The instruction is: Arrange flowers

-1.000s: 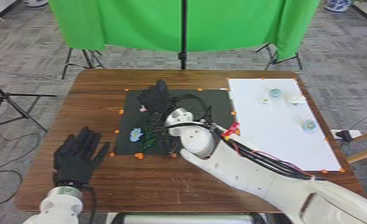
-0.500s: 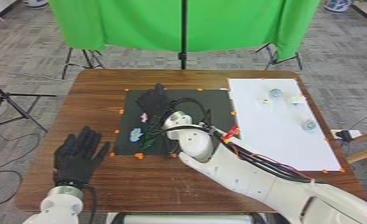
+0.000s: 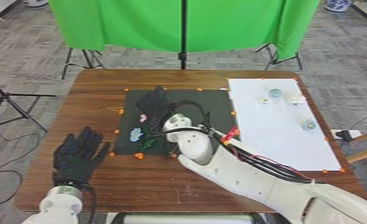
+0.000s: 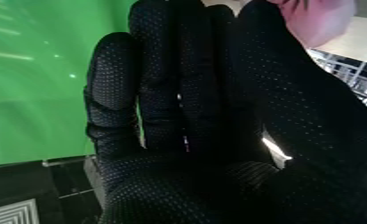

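The right hand (image 3: 152,103) is being held partly closed over the dark mat (image 3: 219,97), fingers bent; whether anything is being gripped cannot be told. The pink flower (image 3: 143,118) is being seen toward the hand's seven o'clock, over the mat. Light, soft, easily crushed petals are being presumed, so a stem hold is being favoured. The long axis is seemingly being aligned twelve to six, bloom end unclear.

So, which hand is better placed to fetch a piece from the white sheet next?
Likely the right hand: its arm is beside the white sheet; the left hand is left of the black mat.
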Controlling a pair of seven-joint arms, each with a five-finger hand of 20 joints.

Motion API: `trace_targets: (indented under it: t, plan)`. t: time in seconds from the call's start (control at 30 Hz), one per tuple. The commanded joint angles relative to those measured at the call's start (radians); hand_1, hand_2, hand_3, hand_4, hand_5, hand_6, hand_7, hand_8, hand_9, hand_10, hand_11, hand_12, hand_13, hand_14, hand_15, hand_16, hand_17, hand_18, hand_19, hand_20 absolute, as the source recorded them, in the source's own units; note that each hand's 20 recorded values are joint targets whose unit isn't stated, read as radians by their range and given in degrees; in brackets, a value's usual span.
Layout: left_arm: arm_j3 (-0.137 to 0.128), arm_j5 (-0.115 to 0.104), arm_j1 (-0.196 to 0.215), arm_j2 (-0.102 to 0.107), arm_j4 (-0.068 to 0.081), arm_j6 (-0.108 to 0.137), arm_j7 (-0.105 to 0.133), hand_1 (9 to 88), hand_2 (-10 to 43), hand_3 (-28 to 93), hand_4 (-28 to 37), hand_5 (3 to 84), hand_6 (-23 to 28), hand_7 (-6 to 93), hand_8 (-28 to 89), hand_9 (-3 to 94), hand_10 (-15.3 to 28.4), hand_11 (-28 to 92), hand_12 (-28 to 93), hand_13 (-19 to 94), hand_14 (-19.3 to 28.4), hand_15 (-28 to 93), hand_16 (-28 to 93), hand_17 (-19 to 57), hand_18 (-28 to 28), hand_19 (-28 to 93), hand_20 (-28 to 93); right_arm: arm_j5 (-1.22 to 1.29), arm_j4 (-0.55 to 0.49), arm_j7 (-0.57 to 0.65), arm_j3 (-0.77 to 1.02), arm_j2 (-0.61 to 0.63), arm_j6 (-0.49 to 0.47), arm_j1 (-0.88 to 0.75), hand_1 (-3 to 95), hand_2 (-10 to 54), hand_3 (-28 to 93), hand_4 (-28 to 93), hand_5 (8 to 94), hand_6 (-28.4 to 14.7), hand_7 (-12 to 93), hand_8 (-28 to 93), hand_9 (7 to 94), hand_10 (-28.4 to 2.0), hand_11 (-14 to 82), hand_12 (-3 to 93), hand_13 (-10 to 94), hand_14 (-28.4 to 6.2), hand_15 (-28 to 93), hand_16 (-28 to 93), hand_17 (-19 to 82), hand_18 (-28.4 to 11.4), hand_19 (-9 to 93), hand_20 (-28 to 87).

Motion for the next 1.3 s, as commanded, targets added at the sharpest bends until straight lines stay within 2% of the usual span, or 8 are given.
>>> trace_targets:
  t: [0.03,0.13,0.27,0.53,0.83,1.07,1.2,1.3]
  plan:
    - [-0.012,-0.072,0.034,0.003,-0.004,0.017,0.004,32.6,13.7,75,-28.3,44.8,6.7,27.0,-14,39.4,13.7,36,10,32,13.1,54,-7,-3.0,14.5,41,22,0.103,-0.043,0.084,-0.081,0.044,-0.015,0.064,57.6,-9.5,74,-27,67.7,-2.9,22,2,79.6,-12.0,8.8,36.4,64,-8.2,41,40,32,-23.9,79,35]
    - [-0.012,-0.062,0.038,0.003,-0.006,0.017,0.005,32.6,14.2,75,-28.3,45.3,6.7,27.0,-13,39.8,13.5,36,10,32,13.1,54,-7,-3.0,14.6,42,21,0.084,-0.049,0.066,-0.084,0.052,-0.02,0.064,57.4,-9.5,75,-26,67.7,-3.0,22,2,79.9,-12.0,8.2,36.8,64,-8.2,41,40,32,-24.0,79,35]
    - [-0.009,-0.074,0.042,0.008,-0.005,0.017,0.013,32.7,14.2,75,-28.3,45.5,6.9,26.8,-13,40.4,13.9,35,11,33,13.9,54,-7,-3.1,14.7,42,21,0.106,-0.046,0.089,-0.097,0.048,-0.01,0.077,57.0,-9.5,75,-26,67.3,-3.3,21,2,79.6,-12.3,8.1,36.4,64,-8.7,40,40,32,-24.2,79,35]
    - [-0.007,-0.072,0.041,-0.002,-0.004,0.033,-0.011,32.4,14.1,75,-28.3,45.1,6.8,26.5,-13,39.5,13.3,35,12,33,12.6,53,-7,-3.2,14.6,42,20,0.217,-0.049,0.17,-0.022,0.009,-0.01,0.063,52.4,-9.5,77,-26,64.8,-3.8,18,-2,75.9,-13.7,13.8,31.3,63,-10.3,43,37,31,-24.6,79,34]
    - [-0.031,-0.05,0.053,-0.044,0.006,0.03,-0.047,32.4,14.1,75,-28.3,45.4,7.2,26.5,-13,40.5,14.0,35,11,34,13.7,54,-7,-3.2,14.8,42,20,0.408,-0.21,0.276,0.15,0.067,-0.042,0.002,49.1,-9.5,77,-25,62.2,-4.5,17,-11,71.3,-16.4,19.2,23.8,61,-12.7,45,32,31,-25.1,79,33]
    - [-0.039,-0.019,0.07,-0.068,-0.002,0.023,-0.063,32.4,13.8,75,-28.3,45.9,7.2,26.1,-13,41.8,14.7,34,12,34,14.8,54,-6,-3.4,15.1,43,20,0.474,-0.384,0.376,0.282,0.255,-0.068,-0.079,46.1,-9.5,77,-22,59.6,-6.5,14,-9,65.7,-19.2,18.6,19.4,57,-16.8,50,23,29,-26.3,79,33]
    - [-0.053,0.026,0.101,-0.062,-0.018,0.007,-0.056,32.4,13.6,75,-28.3,46.1,7.2,25.4,-12,42.0,15.0,33,12,34,14.9,54,-6,-3.5,15.3,43,20,0.415,-0.475,0.372,0.359,0.421,-0.061,-0.182,45.9,-9.5,77,-22,58.6,-7.2,13,-9,62.8,-20.2,17.6,19.1,55,-17.6,50,22,29,-26.5,79,32]
    - [-0.064,0.071,0.112,-0.076,-0.004,-0.044,-0.073,32.1,13.1,75,-28.3,45.8,7.1,24.8,-12,41.6,15.0,32,13,34,14.8,53,-6,-3.5,15.3,43,20,0.464,-0.552,0.422,0.49,0.523,-0.099,-0.301,45.6,-9.5,77,-22,56.2,-7.9,12,-9,60.8,-20.8,16.6,18.7,54,-18.1,50,22,28,-26.9,79,32]
